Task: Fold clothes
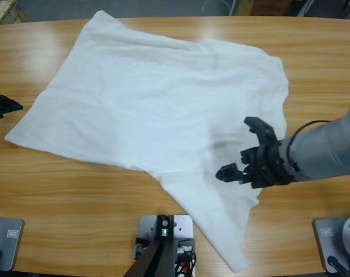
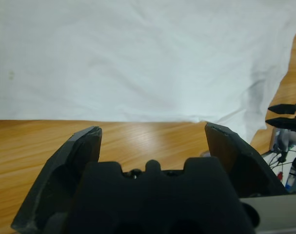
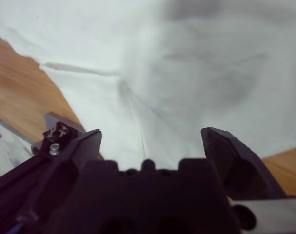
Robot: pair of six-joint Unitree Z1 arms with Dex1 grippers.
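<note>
Black fingers (image 3: 150,146) of the right gripper fill the bottom of the right wrist view, spread wide with nothing between them, hovering over the white T-shirt (image 3: 196,68). In the high view the right gripper (image 1: 249,151) is seen above the shirt's lower right part, where a shadow is cast on the fabric. The T-shirt (image 1: 157,109) is spread nearly flat across the tabletop (image 1: 76,202), with one pointed flap trailing toward the near edge. The left gripper (image 2: 150,141) is parked well off the cloth, fingers open and empty over bare wood, the shirt's hem (image 2: 113,119) lying just ahead of it; in the high view only its black tip (image 1: 3,106) is seen at the left edge.

Risks from here are judged as follows. Thin fabric over wood may be missed altogether if the fingers are closed too high, or two layers may be pinched together near the visible seam (image 3: 138,126), so the fold would be dragged crooked. With the left gripper off the cloth, nothing is pinned, and the whole shirt could be slid across the tabletop when one side is pulled.
</note>
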